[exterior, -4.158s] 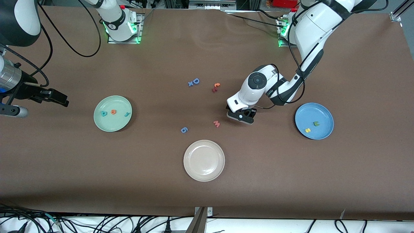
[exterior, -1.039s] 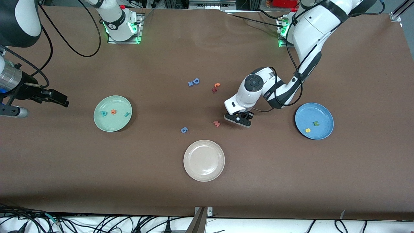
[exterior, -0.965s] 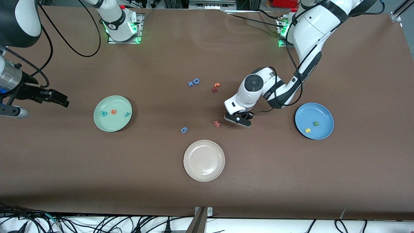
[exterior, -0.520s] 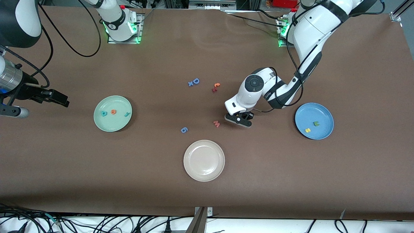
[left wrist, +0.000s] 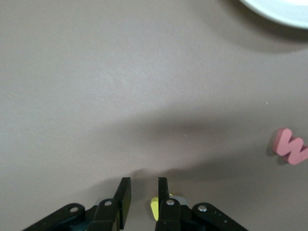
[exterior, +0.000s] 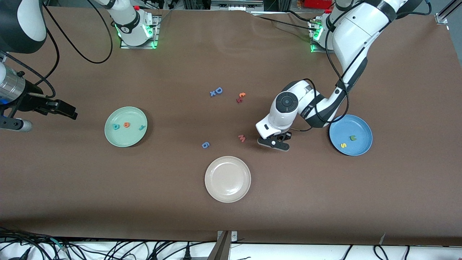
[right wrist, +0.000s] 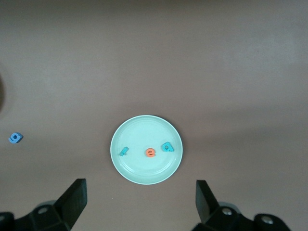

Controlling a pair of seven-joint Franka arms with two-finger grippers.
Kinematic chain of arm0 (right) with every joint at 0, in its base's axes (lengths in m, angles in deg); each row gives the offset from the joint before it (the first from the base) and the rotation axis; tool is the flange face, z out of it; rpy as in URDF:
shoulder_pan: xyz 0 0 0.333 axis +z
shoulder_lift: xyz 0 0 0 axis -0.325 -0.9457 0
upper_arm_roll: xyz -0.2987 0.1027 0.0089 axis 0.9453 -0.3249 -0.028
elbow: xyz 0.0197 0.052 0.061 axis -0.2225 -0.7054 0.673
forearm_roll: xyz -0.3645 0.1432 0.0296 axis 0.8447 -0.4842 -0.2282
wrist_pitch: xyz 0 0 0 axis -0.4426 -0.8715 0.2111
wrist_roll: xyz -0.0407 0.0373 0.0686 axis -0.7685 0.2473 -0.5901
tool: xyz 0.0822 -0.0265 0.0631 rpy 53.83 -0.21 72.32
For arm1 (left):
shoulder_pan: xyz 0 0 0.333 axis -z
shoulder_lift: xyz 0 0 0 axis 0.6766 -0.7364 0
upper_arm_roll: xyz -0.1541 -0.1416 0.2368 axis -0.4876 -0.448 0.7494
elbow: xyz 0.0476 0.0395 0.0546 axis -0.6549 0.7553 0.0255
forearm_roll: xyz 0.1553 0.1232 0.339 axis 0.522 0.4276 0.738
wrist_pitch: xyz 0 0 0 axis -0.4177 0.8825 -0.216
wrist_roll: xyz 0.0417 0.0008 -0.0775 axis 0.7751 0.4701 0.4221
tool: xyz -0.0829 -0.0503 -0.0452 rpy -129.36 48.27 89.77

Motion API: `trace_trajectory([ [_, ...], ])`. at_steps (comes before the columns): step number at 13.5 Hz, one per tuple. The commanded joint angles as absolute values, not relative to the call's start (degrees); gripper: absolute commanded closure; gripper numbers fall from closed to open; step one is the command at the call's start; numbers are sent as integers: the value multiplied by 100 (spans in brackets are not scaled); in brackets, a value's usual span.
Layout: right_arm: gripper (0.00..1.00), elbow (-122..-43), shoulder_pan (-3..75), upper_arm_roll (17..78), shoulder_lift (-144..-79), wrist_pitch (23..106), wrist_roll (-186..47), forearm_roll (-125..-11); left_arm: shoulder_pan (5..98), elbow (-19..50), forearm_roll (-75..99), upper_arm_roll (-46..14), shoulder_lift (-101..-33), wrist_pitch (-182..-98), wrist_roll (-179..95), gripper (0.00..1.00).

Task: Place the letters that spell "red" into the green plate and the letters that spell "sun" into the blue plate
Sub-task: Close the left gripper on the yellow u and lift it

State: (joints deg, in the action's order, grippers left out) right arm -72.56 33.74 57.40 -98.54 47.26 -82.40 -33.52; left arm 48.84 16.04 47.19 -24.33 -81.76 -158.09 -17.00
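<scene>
The green plate (exterior: 119, 115) (right wrist: 144, 132) holds a teal "d" (exterior: 115, 126), an orange "e" (exterior: 126, 125) and a teal "r" (exterior: 142, 127). The blue plate (exterior: 355, 124) holds a green letter (exterior: 353, 137) and a yellow "s" (exterior: 343, 145). My left gripper (exterior: 273, 143) (left wrist: 142, 180) hangs low over the table between the pink letter and the blue plate. It is part shut above a small yellow letter (left wrist: 154, 209), mostly hidden by one finger. My right gripper (exterior: 59, 108) (right wrist: 139, 185) waits open, high over the table at the right arm's end beside the green plate.
A cream plate (exterior: 216, 166) (left wrist: 284, 9) lies nearer the front camera than the left gripper. Loose on the table are a pink "w" (exterior: 242, 138) (left wrist: 290, 146), a blue "6" (exterior: 205, 145), a blue "D" with an "x" (exterior: 216, 91), and a red and orange pair (exterior: 240, 97).
My left gripper has partly closed and moved from beside the pink "w" toward the front camera and the blue plate. The right arm has not moved.
</scene>
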Motion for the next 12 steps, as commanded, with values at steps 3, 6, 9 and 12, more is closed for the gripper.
trace_trajectory([
  [3, 0, -7367, 3373, 5735, -9762, 4797, -8293, -3341, 4829, 1475, 4509, -2469, -8268, -15691, -1928, 70],
  [6, 0, -7367, 3373, 5735, -9762, 4797, -8293, -3341, 4847, 1528, 4370, -2460, -8295, -15691, -1919, 70],
  [9, 0, -7367, 3373, 5735, -9762, 4797, -8293, -3341, 4838, 1581, 4228, -2469, -8303, -15691, -1849, 69],
  [12, 0, -7393, 3373, 5735, -9762, 4797, -8293, -3341, 4820, 1616, 4105, -2469, -8303, -15691, -1849, 68],
])
